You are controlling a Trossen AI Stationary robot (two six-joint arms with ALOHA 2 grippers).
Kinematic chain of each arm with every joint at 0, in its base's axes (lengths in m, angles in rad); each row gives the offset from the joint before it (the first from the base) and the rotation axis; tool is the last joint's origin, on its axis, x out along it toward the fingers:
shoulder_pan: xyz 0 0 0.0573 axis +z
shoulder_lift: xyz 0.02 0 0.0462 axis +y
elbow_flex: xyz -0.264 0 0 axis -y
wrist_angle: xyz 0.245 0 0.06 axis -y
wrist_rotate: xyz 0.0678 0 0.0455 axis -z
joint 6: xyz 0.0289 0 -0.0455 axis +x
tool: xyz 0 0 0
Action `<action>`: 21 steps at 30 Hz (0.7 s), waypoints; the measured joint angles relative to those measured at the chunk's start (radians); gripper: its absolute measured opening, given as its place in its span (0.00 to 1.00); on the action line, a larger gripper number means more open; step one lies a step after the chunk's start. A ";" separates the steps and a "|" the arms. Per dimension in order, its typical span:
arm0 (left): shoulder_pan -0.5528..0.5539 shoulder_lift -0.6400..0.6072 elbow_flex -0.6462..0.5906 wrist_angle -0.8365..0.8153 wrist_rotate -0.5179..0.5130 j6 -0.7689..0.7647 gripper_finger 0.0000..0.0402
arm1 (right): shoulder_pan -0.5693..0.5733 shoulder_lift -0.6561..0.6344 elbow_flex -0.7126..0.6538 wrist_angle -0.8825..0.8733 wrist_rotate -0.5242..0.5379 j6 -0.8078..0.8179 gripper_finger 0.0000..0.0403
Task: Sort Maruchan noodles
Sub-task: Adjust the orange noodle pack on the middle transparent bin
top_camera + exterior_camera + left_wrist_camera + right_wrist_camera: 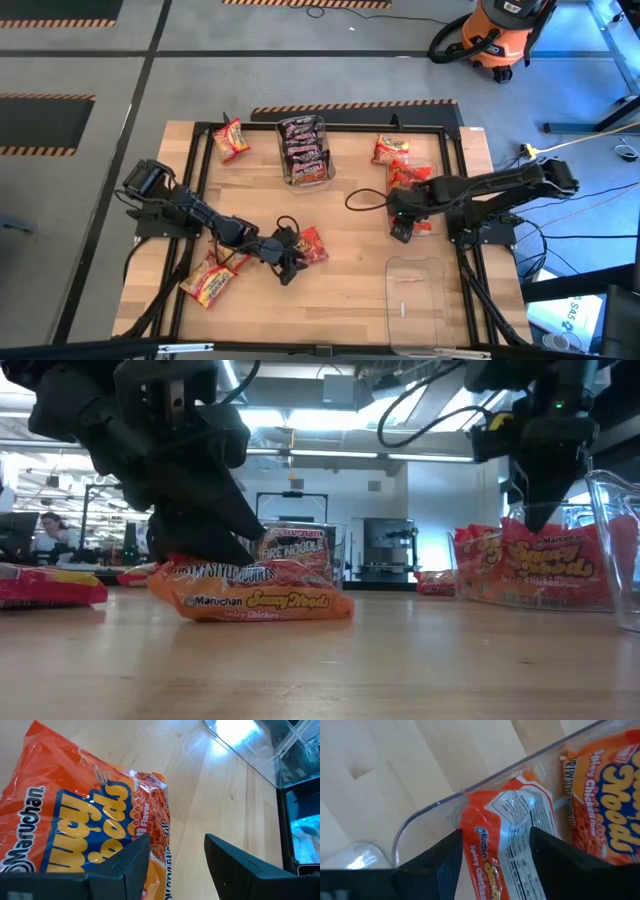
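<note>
A red-orange Maruchan noodles packet lies flat on the wooden table near its middle. My left gripper is open at that packet's end, slanting down, with one finger over the wrapper. My right gripper is open and points down over a clear bin's rim. That bin holds red-orange packets. Nothing is between the right fingers. My left gripper has one finger over the end of the red-orange packet, coming from the table's left and slanting down. The packet lies flat on the table. I cannot tell whether the finger touches the wrapper.
A clear bin with dark packets stands at the far middle. An empty clear bin sits near the front right. Loose packets lie at the far left and the near left. A black frame borders the table.
</note>
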 joint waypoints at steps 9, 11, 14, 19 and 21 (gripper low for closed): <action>-0.004 0.000 0.000 0.000 -0.008 0.001 0.46 | 0.001 0.083 0.000 0.014 0.050 0.002 0.52; -0.004 0.000 0.000 0.000 -0.011 0.002 0.46 | 0.001 0.098 0.000 0.013 0.061 -0.003 0.51; -0.004 0.000 0.000 0.000 -0.011 0.002 0.46 | 0.001 0.103 0.000 0.014 0.061 -0.007 0.44; -0.004 0.000 0.000 0.000 -0.012 0.002 0.46 | 0.001 0.103 0.000 0.012 0.072 -0.054 0.17; -0.004 0.000 0.000 0.000 -0.012 0.002 0.46 | 0.001 0.103 0.000 0.013 0.097 -0.081 0.05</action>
